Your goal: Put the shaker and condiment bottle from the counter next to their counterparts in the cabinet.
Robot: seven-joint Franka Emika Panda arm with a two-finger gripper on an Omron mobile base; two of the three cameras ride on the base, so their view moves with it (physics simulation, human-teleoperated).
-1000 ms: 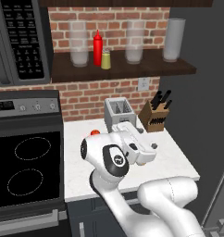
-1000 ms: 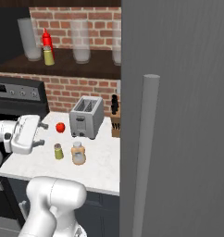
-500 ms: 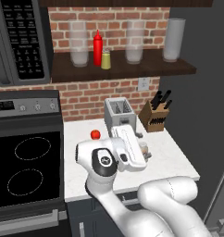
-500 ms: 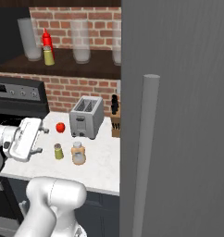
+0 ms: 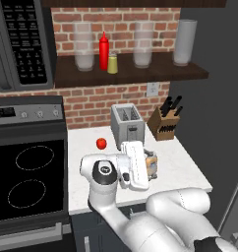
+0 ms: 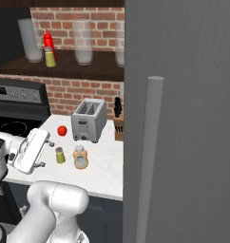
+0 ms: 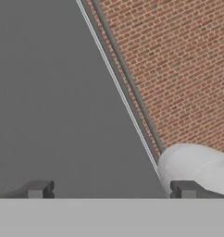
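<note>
Holding red bottle [image 5: 104, 50] and twin shaker [image 5: 112, 64], cabinet [image 5: 155, 75] (hand [image 7: 111, 189] spread, empty).

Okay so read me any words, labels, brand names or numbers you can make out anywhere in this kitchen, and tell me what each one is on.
No text here can be read.
Microwave: rows of pale marks on its keypad, too small and blurred to read.
Stove control panel: faint marks by the knobs, unreadable.
Red squeeze bottle, shaker, condiment bottle, toaster: no lettering visible.
</note>
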